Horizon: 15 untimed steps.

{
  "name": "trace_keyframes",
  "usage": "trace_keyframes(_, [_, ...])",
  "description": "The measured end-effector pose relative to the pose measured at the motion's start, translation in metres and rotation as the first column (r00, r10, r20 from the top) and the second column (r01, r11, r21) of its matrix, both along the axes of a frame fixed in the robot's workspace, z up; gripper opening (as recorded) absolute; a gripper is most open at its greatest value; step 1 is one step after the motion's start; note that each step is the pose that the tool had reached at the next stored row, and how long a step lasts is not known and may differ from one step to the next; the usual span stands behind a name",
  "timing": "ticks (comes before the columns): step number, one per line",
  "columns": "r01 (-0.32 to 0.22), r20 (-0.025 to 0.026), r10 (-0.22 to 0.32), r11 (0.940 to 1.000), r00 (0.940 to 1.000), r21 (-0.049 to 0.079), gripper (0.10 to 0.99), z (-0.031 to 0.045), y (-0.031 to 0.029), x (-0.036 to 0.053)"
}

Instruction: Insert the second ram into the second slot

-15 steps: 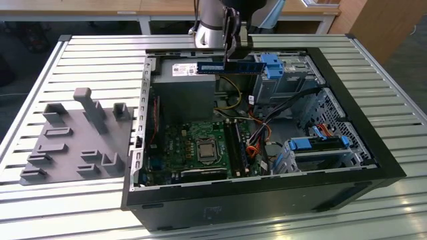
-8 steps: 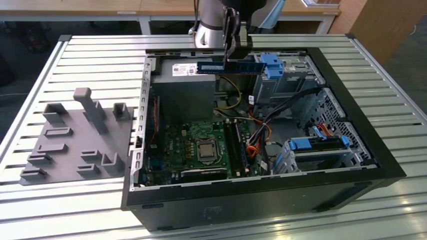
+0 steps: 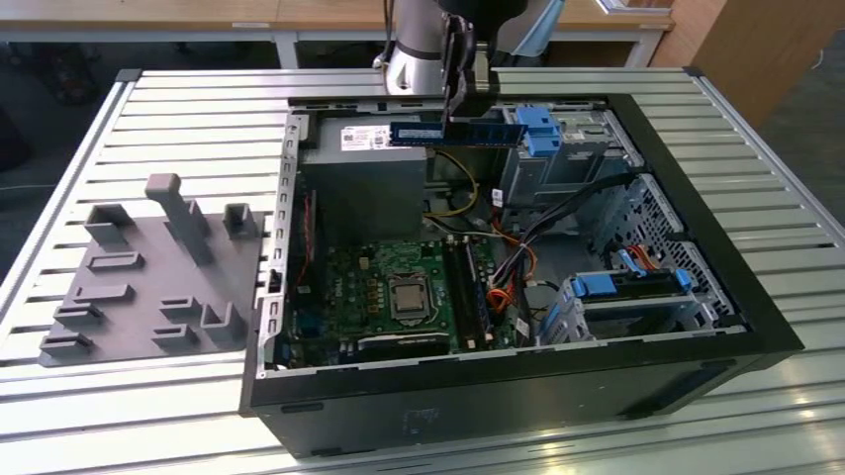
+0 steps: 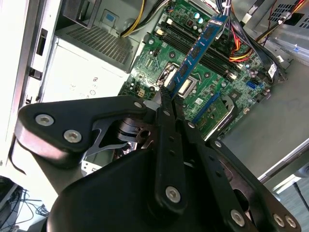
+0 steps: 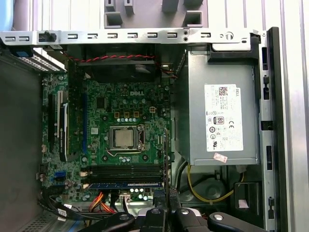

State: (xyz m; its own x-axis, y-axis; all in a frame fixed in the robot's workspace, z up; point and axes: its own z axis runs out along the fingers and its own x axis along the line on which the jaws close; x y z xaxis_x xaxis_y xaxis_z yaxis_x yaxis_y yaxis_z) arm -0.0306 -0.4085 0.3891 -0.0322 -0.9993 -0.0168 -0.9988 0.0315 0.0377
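While fingers (image 4: 166, 121) pinch the second ram (image 3: 422, 134), the gripper (image 3: 457, 117) hangs at upper middle of the exterior view. Likely mid-carry; seating needs its edge squared over the memory slots (image 3: 469, 287)

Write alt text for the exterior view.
The claw holds the second ram level above an open computer case, well clear of the motherboard inside it. The case lies on a slatted metal table, with a grey fixture plate beside it at the exterior view's left.
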Motion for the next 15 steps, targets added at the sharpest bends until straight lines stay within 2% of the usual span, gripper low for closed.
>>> trace_keyframes(15, [0.008,0.0,-0.008,1.0,1.0,0.0,0.137,0.0,0.0,0.0])
